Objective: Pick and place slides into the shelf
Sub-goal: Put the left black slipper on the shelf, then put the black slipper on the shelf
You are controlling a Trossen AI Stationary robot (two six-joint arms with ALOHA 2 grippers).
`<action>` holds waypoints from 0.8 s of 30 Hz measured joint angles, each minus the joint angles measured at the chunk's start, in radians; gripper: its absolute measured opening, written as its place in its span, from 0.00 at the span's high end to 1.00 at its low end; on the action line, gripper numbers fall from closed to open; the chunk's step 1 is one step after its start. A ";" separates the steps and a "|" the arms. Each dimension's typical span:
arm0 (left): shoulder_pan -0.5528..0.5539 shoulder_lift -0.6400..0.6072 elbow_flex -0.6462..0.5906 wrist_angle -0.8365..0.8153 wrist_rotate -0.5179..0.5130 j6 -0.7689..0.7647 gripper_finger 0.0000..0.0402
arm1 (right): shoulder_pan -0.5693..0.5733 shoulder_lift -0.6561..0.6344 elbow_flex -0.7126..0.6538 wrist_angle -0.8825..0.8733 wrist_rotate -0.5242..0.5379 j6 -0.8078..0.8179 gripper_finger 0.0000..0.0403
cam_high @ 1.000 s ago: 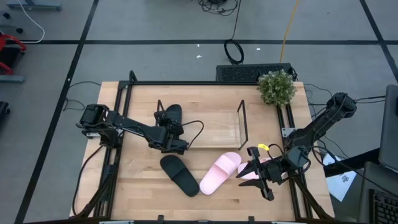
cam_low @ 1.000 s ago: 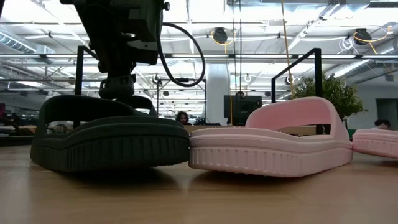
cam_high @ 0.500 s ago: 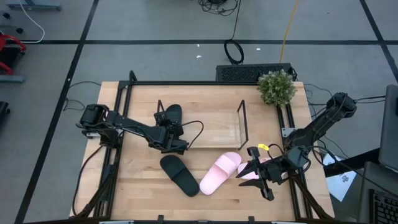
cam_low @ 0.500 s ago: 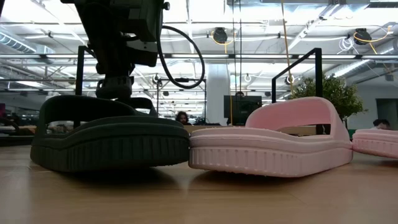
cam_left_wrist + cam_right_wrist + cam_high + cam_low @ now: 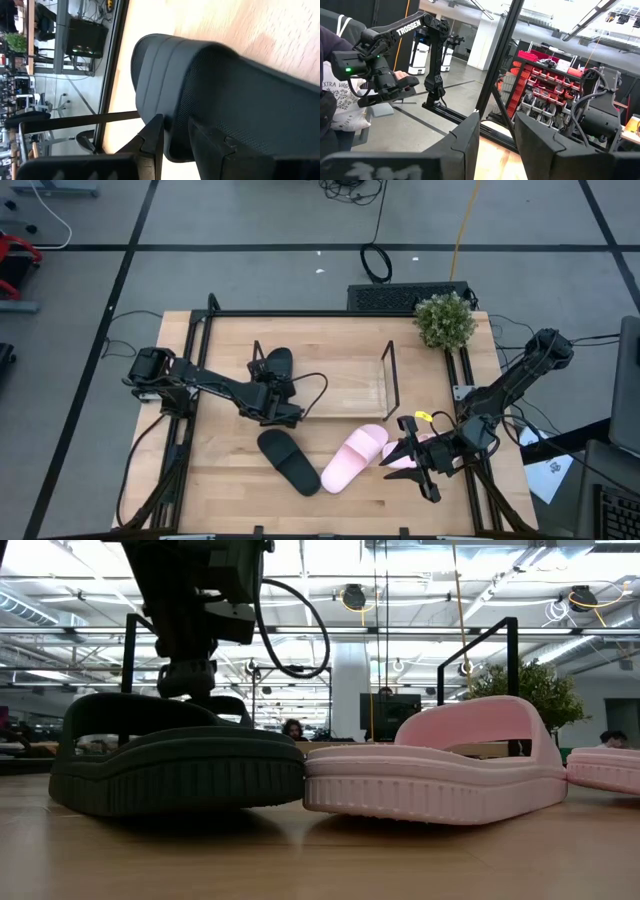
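Observation:
One black slide lies on the left end of the shelf, whose light board base sits between black wire ends. My left gripper comes at this slide from the left side and is shut on it. A second black slide and a pink slide rest flat on the table, touching end to end in the low view. The other pink slide lies partly under my right gripper. That gripper is open, with nothing between its fingers. My left gripper pinches the black slide's edge between its two fingers, reaching down at a slant from the table's left side. The slide lies on the shelf board. Whether the pinched part is strap or sole, I cannot tell.
A potted plant stands at the table's far right corner beside a black box. The shelf's right wire end rises just beyond the pink slide. Bare tabletop shows along the near left.

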 joint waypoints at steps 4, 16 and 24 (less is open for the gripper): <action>0.000 0.000 0.014 0.001 0.032 -0.002 0.78 | 0.000 0.000 0.000 0.000 0.000 0.000 0.71; -0.027 0.000 0.015 -0.003 0.071 -0.029 0.78 | 0.000 0.000 0.000 0.000 0.000 0.000 0.71; -0.047 0.000 0.019 -0.009 0.070 -0.036 0.78 | 0.000 0.000 0.000 0.000 0.000 0.000 0.71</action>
